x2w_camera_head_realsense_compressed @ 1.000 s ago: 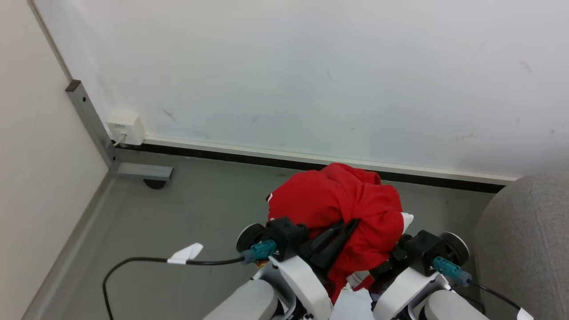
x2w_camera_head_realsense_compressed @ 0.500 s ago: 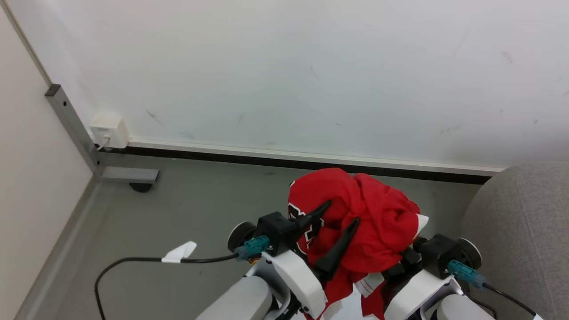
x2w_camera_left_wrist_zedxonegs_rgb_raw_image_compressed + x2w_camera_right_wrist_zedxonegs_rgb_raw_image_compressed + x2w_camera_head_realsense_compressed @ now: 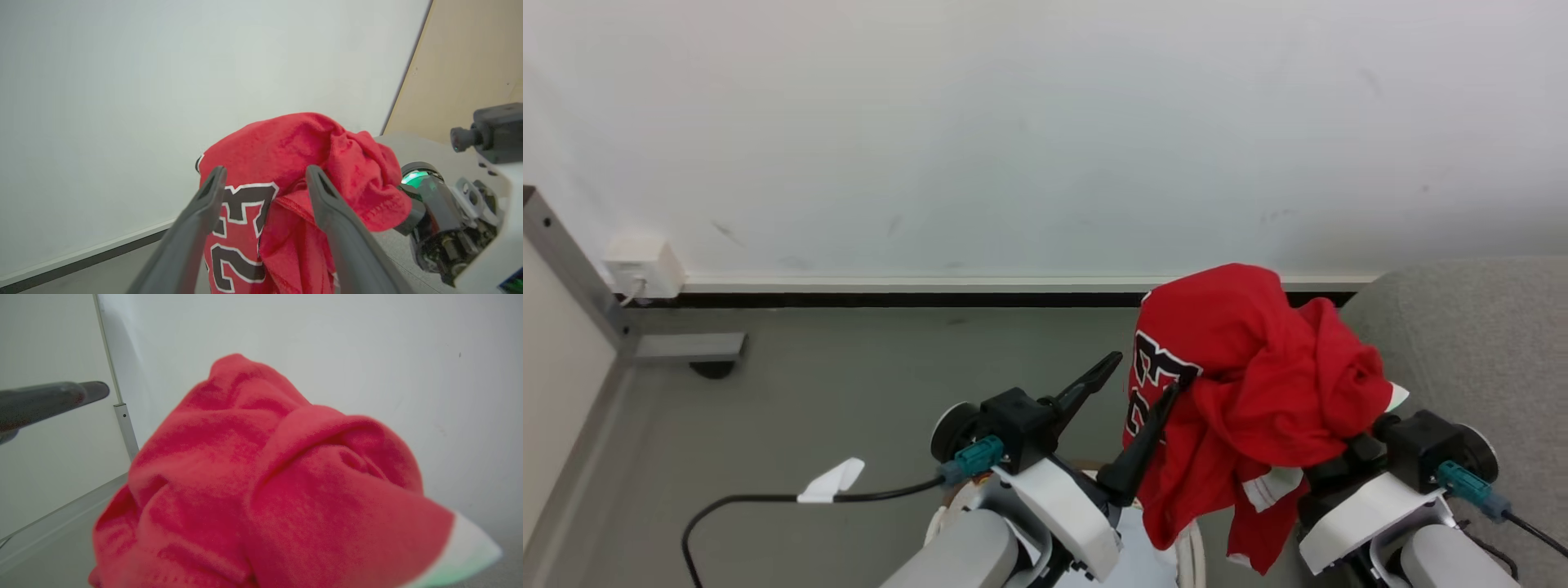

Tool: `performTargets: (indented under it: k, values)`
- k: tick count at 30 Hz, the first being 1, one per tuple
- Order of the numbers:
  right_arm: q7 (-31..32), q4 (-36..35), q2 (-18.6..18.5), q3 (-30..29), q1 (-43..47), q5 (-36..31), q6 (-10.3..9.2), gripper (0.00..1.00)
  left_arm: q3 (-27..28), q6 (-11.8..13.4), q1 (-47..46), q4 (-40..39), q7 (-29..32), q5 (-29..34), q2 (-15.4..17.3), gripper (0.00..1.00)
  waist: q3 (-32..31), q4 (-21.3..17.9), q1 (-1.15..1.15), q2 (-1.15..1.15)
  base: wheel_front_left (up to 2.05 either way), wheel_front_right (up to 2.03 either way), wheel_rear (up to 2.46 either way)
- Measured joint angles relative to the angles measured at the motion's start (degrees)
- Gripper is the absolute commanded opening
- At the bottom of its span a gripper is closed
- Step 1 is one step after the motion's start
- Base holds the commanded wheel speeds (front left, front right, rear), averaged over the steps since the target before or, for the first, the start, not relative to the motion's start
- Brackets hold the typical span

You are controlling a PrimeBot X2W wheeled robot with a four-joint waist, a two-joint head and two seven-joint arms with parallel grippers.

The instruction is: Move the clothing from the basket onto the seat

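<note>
- Jaws of the left gripper [image 3: 1141, 377] are seen spread wide, with nothing clamped. One finger [image 3: 327, 204] lies against or just short of the cloth; which cannot be told.
- Fingers of the right gripper [image 3: 1411, 437] are buried under red fabric. They are closed on it, not merely draped.
- Clothing [image 3: 1258, 384] is carried bunched in the air on the right gripper. The number 23 is turned toward the left gripper and the hem hangs below.
- Clothing is located above the floor [image 3: 849, 384], just beside the near edge of the seat [image 3: 1470, 343], not yet on it.
- Step is judged as the carry toward the seat; the set-down is not yet done.
- Risk: if the grip is loosened, the cloth could be shaken off during the swing and dropped on the floor.
- Risk: the hanging hem could be snagged by the open left finger and dragged back.
- Risk: if released at the rounded seat edge, the clothing could slide off; placement further over the cushion is advised.
</note>
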Motion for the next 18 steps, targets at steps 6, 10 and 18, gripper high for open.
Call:
performTargets:
  k: [6, 10, 18]
  values:
    - [-0.01, -2.45, -1.01, -3.59, 0.19, -0.02, 0.00, 0.00, 0.69, -0.42, 0.73, -1.69, -0.02, 1.45, 0.25, 1.00, 1.07, -4.88, 0.00, 0.00, 0.00, 0.00, 0.00]
    - [-0.01, -4.15, -1.91, -5.26, 0.37, -0.75, 0.00, 0.00, 1.13, -0.85, 1.07, -2.22, -0.02, 1.97, 0.21, 1.00, 1.74, -8.59, 0.00, 0.00, 0.00, 0.00, 0.00]
    - [-0.01, -6.91, -2.97, -9.21, 1.90, -1.92, 0.00, 0.00, 1.34, -1.83, 1.38, -1.91, -0.02, 2.86, 0.04, 1.00, 2.87, -16.22, 0.00, 0.00, 0.00, 0.00, 0.00]
